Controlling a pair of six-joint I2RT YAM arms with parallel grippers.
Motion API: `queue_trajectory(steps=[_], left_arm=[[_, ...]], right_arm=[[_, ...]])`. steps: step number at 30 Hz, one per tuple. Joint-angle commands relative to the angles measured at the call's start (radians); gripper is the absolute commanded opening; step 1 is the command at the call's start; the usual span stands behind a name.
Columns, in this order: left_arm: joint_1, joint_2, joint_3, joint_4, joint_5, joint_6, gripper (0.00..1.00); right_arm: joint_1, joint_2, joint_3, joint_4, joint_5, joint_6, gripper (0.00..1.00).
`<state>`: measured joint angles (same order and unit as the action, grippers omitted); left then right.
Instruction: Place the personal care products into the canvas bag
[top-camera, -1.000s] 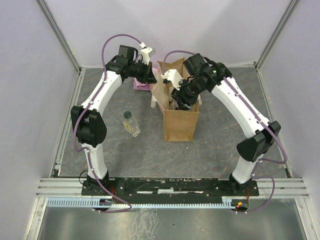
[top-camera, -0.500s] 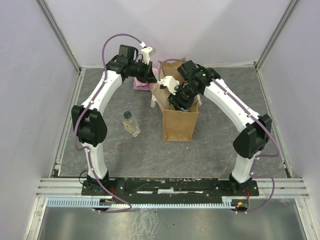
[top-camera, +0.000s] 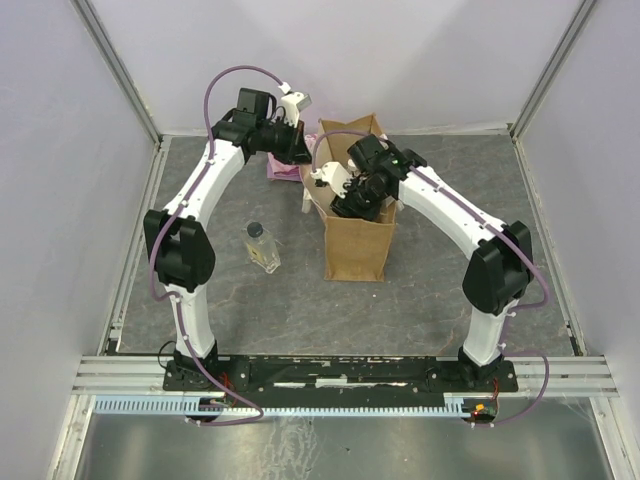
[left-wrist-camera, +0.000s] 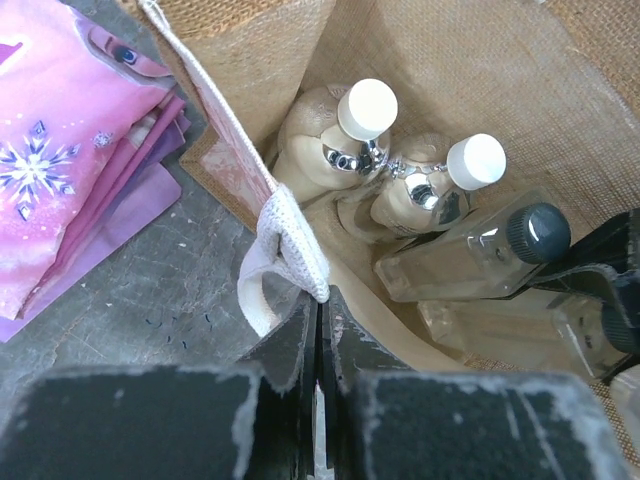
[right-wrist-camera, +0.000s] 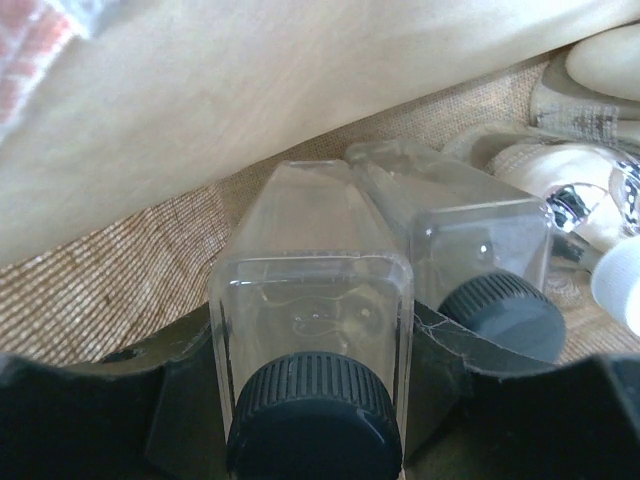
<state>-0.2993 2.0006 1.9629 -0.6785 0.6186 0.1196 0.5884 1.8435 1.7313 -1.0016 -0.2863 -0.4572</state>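
Note:
The tan canvas bag (top-camera: 358, 250) stands upright mid-table. My left gripper (left-wrist-camera: 320, 300) is shut on its white handle (left-wrist-camera: 290, 230) and holds the mouth open. Inside are two round bottles with white caps (left-wrist-camera: 368, 105) and a squarish clear bottle with a dark cap (left-wrist-camera: 535, 228). My right gripper (right-wrist-camera: 312, 395) is down inside the bag, shut on another squarish dark-capped bottle (right-wrist-camera: 312, 300), with the standing squarish bottle (right-wrist-camera: 490, 260) right next to it. One more dark-capped bottle (top-camera: 263, 247) stands on the table left of the bag.
A flat pink packet (top-camera: 283, 170) lies on the table behind the bag's left side, by my left gripper (top-camera: 303, 150). Enclosure walls and a metal rail (top-camera: 140, 200) border the table.
My right arm has swung left and lowered its gripper, with the bottle, deeper into the bag's mouth. The left arm has kept still on the handle.

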Motion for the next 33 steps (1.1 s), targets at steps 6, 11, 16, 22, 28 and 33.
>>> queue_trajectory(steps=[6,11,16,22,28,33], left_arm=[[0.005,0.007,0.047,0.026,-0.01,0.003,0.03],[0.005,0.01,0.046,0.024,-0.01,0.003,0.03],[0.005,0.012,0.058,0.015,-0.013,0.008,0.03],[0.005,0.026,0.082,-0.009,-0.014,0.019,0.03],[0.004,0.025,0.084,-0.012,-0.011,0.023,0.03],[0.005,0.026,0.085,-0.013,-0.004,0.022,0.03]], right_arm=[[-0.008,0.045,0.011,0.174,0.05,0.0,0.0],[-0.01,0.057,-0.02,0.211,0.069,0.006,0.0],[-0.01,0.069,-0.017,0.219,0.077,0.026,0.05],[-0.01,0.061,0.0,0.213,0.088,0.045,0.4],[-0.009,0.032,0.034,0.183,0.099,0.068,0.6],[-0.009,0.016,0.09,0.119,0.121,0.073,0.65]])
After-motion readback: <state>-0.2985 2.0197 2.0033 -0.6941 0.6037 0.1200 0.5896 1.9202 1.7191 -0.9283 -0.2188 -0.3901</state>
